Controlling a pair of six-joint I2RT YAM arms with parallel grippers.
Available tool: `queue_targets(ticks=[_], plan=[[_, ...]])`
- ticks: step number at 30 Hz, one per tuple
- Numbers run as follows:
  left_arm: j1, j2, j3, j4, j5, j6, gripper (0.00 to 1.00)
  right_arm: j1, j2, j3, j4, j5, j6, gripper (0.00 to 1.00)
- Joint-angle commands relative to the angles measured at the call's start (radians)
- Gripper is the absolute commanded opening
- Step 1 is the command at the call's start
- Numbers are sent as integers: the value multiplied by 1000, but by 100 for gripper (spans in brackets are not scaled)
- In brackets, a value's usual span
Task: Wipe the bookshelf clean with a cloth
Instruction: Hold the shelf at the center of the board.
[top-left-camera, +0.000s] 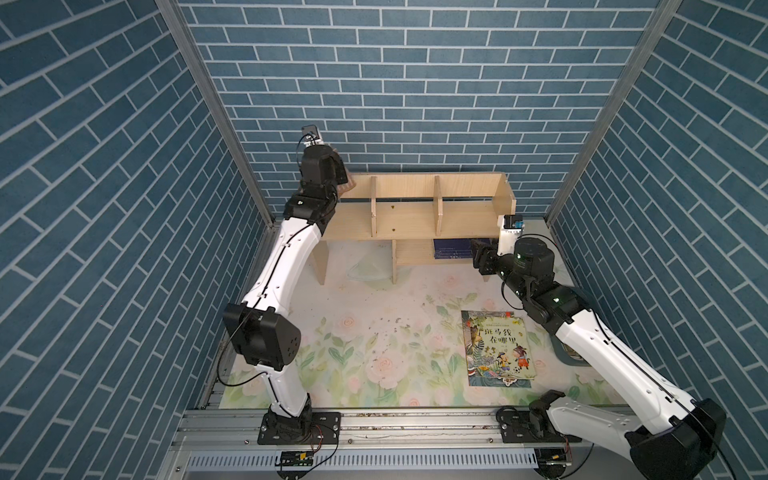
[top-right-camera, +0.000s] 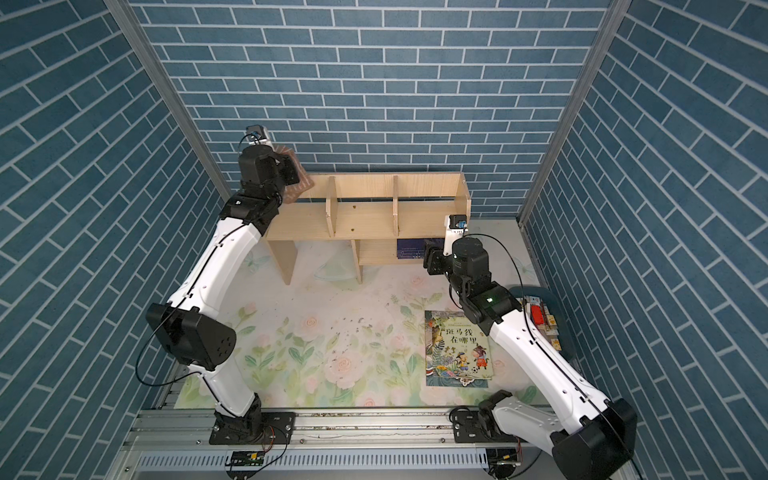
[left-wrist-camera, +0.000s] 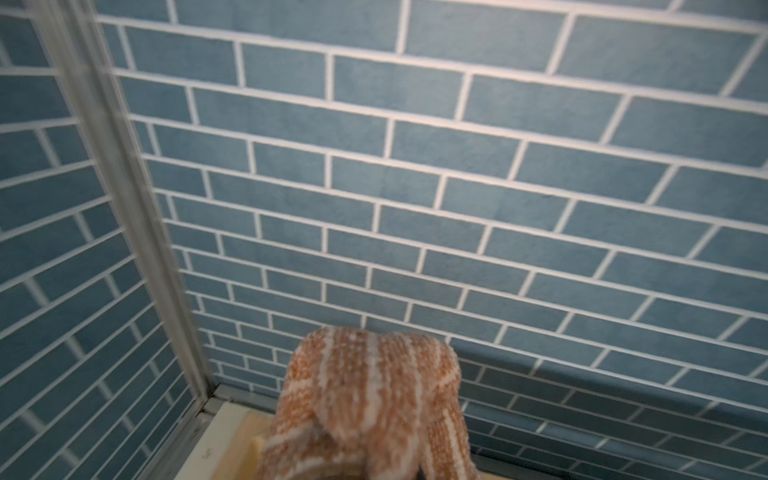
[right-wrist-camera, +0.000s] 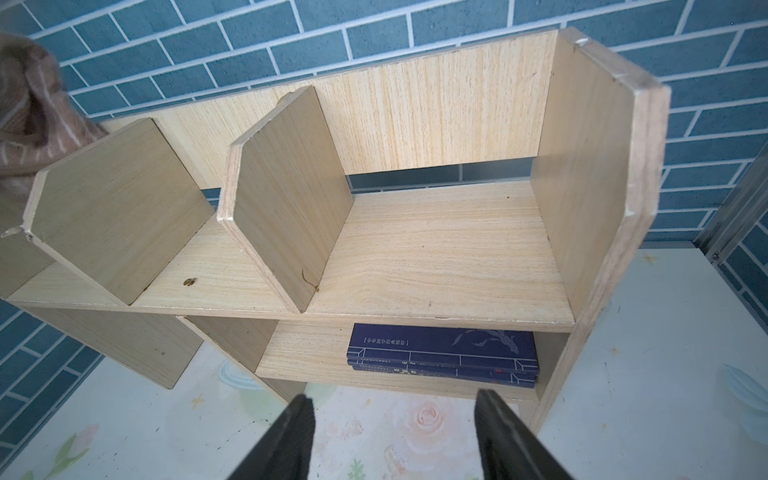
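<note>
The pale-wood bookshelf (top-left-camera: 407, 216) (top-right-camera: 365, 220) stands against the back wall, and its upper compartments are empty in the right wrist view (right-wrist-camera: 436, 249). My left gripper (top-right-camera: 291, 170) is raised over the shelf's left end, shut on the tan-and-cream striped cloth (top-right-camera: 297, 185) (top-left-camera: 347, 189). In the left wrist view the cloth (left-wrist-camera: 374, 407) bunches over the jaws and hides them. It also shows at the edge of the right wrist view (right-wrist-camera: 25, 104). My right gripper (top-left-camera: 480, 253) (right-wrist-camera: 395, 401) hovers open and empty over the mat, just in front of the lower cubby.
Dark blue books (right-wrist-camera: 440, 349) lie stacked in the lower cubby. A small brown speck (right-wrist-camera: 189, 282) sits on the middle compartment's floor. A colourful picture book (top-left-camera: 496, 347) lies on the floral mat, with dark crumbs (top-left-camera: 390, 328) to its left. A bin of small items (top-right-camera: 540, 320) stands at the right wall.
</note>
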Motion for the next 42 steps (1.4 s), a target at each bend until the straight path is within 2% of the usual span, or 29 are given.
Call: queue_targets(ticks=[1, 6, 12, 15, 21, 24, 28, 30, 32, 36, 42], plan=[[50, -71, -60, 3, -31, -34, 0, 0, -21, 37, -19, 16, -26, 64], [85, -146, -151, 57, 37, -40, 0, 0, -25, 35, -25, 6, -23, 64], [85, -122, -139, 73, 69, -68, 0, -1, -26, 26, -28, 4, -22, 64], [81, -65, -85, 63, 158, -88, 0, 0, -26, 23, -27, -3, -23, 64], [47, 18, -72, 147, 355, -116, 0, 0, -25, 25, -29, -12, -24, 64], [0, 51, -40, 163, 415, -84, 0, 0, -26, 22, -26, -15, -20, 64], [-75, 76, 22, 159, 413, -20, 0, 0, -20, 23, -19, -27, -5, 64], [-81, 88, 55, 142, 410, -22, 0, -1, -14, 25, -16, -35, 0, 63], [-80, 91, 72, 121, 359, -18, 0, 0, -14, 25, -16, -38, 6, 63], [-46, 86, 80, 61, 232, -11, 0, 0, -20, 21, -15, -38, 8, 63], [54, 6, -14, 23, 161, -46, 0, -1, -29, 15, -12, -43, 8, 63]])
